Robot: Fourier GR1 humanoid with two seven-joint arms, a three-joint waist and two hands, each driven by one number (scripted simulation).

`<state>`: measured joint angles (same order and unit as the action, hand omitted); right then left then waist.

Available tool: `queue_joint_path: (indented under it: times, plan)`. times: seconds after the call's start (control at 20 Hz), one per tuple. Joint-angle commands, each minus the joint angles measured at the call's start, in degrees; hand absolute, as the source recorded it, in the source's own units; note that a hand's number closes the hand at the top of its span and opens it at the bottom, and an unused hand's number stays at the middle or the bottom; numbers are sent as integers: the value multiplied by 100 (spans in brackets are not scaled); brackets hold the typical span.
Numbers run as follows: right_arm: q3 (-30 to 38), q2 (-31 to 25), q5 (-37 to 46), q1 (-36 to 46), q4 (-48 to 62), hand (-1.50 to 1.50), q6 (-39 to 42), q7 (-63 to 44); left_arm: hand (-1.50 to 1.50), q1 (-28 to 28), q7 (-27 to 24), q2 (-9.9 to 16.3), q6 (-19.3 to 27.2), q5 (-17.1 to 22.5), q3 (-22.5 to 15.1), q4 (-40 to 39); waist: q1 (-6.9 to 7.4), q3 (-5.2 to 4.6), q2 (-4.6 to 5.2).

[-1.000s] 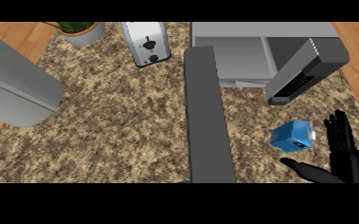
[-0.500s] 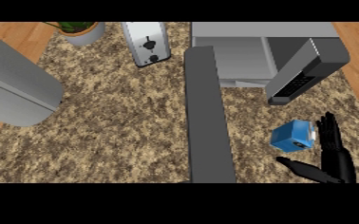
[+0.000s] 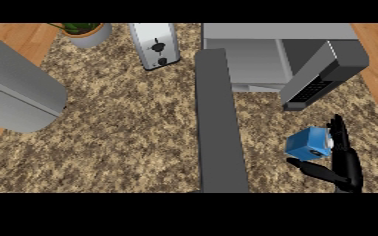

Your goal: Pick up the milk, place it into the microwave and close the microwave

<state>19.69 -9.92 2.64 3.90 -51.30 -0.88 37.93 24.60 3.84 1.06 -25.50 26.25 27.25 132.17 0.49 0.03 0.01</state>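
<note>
Speckled brown granite counter [image 3: 125, 125] fills most of it, wood strip [image 3: 29, 34] up top, with a toaster [image 3: 155, 45] and potted plant [image 3: 85, 31] at the back.

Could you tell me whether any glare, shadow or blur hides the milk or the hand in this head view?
Head view: even, flat lighting, no glare, no motion blur; the blue milk carton shows plainly against the speckled counter; the black right hand beside it is dark, so its finger detail is hard to read.

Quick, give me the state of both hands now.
Left hand: not in view.
Right hand: open, fingers straight beside the blue milk carton, thumb under it, not yet closed around it.
</note>
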Motion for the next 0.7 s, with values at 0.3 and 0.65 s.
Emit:
queue_joint_path:
  times: [0.3, 0.65]
  plan:
    - [-262, 20, 399, 789, 1413, 150, -236, 1348, -150, -158, -67, 283, -141, 272, 378, -341, 22, 1, 3]
    - [-192, -191, -5, 787, 1177, 150, 287, 1487, -150, -153, 225, 277, -49, 408, 519, -117, -14, -2, -5]
